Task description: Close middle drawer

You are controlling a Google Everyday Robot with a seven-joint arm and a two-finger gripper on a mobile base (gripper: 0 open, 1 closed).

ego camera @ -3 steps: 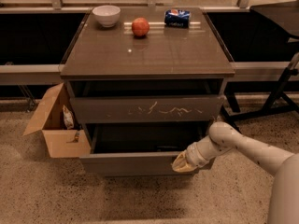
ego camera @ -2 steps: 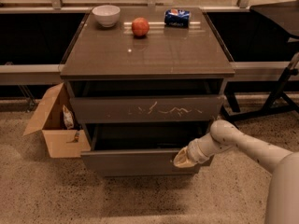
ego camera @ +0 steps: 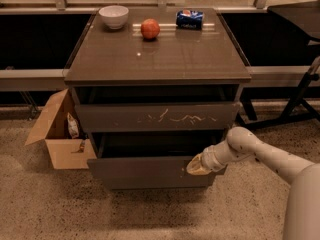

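The middle drawer [ego camera: 140, 171] is the wide grey-brown one with a plain front, low on the cabinet [ego camera: 160, 59]. It stands partly pulled out, and its dark inside [ego camera: 155, 145] shows above the front panel. My gripper [ego camera: 197, 165] rests against the right part of that front panel, with the white arm [ego camera: 265, 156] reaching in from the lower right. Above it, the drawer with white scratch marks [ego camera: 155, 116] also stands slightly out.
On the cabinet top are a white bowl [ego camera: 114, 16], a red apple [ego camera: 150, 29] and a blue can [ego camera: 190, 19] lying on its side. An open cardboard box [ego camera: 57, 134] sits on the floor to the left. Dark metal legs [ego camera: 295, 104] stand to the right.
The middle drawer has slid a little way into the cabinet, and my gripper has moved with its front panel toward the cabinet.
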